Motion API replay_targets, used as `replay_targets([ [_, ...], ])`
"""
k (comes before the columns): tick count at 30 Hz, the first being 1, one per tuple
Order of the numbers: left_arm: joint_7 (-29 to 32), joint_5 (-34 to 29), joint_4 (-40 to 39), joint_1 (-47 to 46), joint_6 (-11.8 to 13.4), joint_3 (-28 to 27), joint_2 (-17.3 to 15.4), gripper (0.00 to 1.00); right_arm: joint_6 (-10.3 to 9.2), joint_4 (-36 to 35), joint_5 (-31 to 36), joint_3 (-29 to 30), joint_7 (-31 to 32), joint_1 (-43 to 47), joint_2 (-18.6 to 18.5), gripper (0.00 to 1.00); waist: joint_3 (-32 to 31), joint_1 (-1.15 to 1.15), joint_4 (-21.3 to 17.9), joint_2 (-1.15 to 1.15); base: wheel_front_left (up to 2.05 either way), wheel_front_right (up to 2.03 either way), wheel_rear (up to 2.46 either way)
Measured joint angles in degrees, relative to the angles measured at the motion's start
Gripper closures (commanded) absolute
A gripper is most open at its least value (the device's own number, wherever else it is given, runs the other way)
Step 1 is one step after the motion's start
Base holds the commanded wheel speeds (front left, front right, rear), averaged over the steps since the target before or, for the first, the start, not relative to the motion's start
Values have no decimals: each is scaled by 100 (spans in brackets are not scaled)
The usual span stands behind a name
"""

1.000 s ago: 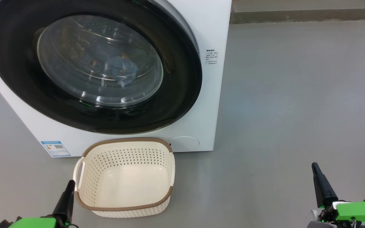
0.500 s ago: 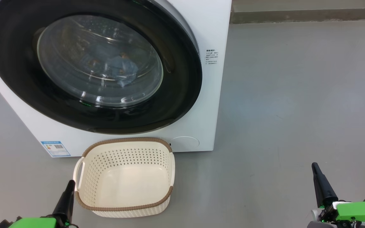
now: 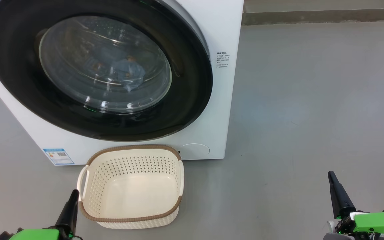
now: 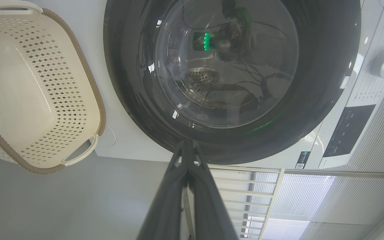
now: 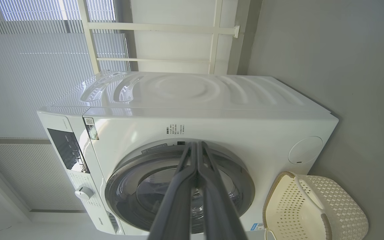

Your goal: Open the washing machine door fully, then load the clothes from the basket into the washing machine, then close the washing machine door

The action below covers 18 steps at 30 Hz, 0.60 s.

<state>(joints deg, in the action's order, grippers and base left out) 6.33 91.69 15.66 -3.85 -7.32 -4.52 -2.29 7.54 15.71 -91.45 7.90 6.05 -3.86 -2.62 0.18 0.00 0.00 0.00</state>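
Observation:
The white washing machine (image 3: pixel 218 36) (image 5: pixel 192 96) fills the upper left of the head view. Its round black washing machine door (image 3: pixel 18 83) (image 4: pixel 325 83) (image 5: pixel 242 186) stands slightly ajar. Light blue clothes (image 3: pixel 128 71) show dimly behind the glass porthole, inside the drum. On the floor before the machine stands the cream basket (image 3: pixel 135 196) (image 4: pixel 18 100) (image 5: pixel 325 210) with nothing in it. My left gripper (image 3: pixel 74 193) (image 4: pixel 188 144) is shut, low at the basket's left side. Far to the right my right gripper (image 3: pixel 331 174) (image 5: pixel 196 144) is shut over the bare floor.
Grey floor (image 3: pixel 312 100) stretches wide to the right of the machine, ending at a wall base (image 3: pixel 312 16) at the back. A blue label sticker (image 3: pixel 58 156) sits at the machine's lower left. White blinds and a frame (image 5: pixel 88 40) stand behind the machine.

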Motion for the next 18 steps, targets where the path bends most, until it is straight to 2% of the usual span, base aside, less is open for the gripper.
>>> replay_targets([
  [18, 0, 0, 0, 0, 0, 0, 0, 100, 0, 0, 0, 0, 0, 0, 0, 100, 0, 0, 0, 0, 0, 0, 0],
])
